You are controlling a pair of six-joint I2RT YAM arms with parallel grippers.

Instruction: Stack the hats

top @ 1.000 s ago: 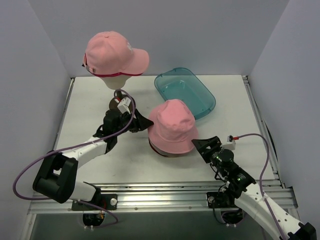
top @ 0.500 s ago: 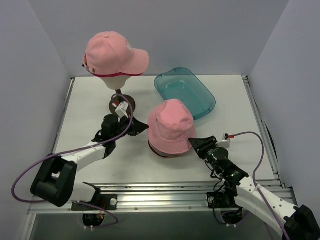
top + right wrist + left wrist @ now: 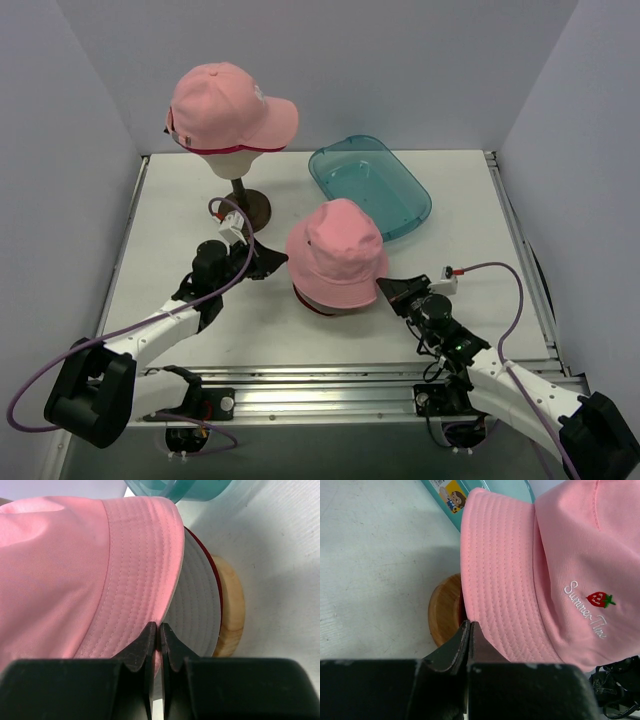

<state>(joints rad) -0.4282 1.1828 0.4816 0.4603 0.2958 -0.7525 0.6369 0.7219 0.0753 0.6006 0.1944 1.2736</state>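
The pale pink bucket hat [image 3: 338, 252] lies over the dark red hat [image 3: 322, 305], whose grey underside [image 3: 196, 600] shows below the pink brim [image 3: 135, 565]. Both rest on a wooden disc [image 3: 233, 611]. My left gripper [image 3: 281, 262] is shut on the bucket hat's left brim [image 3: 497, 580], its jaws pressed together at the edge [image 3: 469, 626]. On the right brim, my right gripper [image 3: 384, 290] pinches the pink fabric [image 3: 159, 628]. A pale pink peaked cap [image 3: 225, 100] sits on the cream head form [image 3: 233, 163], with a magenta cap's rim [image 3: 192, 144] under it.
The clear teal tray [image 3: 372, 183] stands behind the bucket hat, its near wall [image 3: 451, 492] close to the brim. The head form's dark round base [image 3: 248, 208] is just beyond my left arm. Grey walls close in the table on three sides.
Both grippers closed on the bucket hat's brim. The left arm drew back towards the near left, uncovering the stand base, and the hat shifted slightly left.
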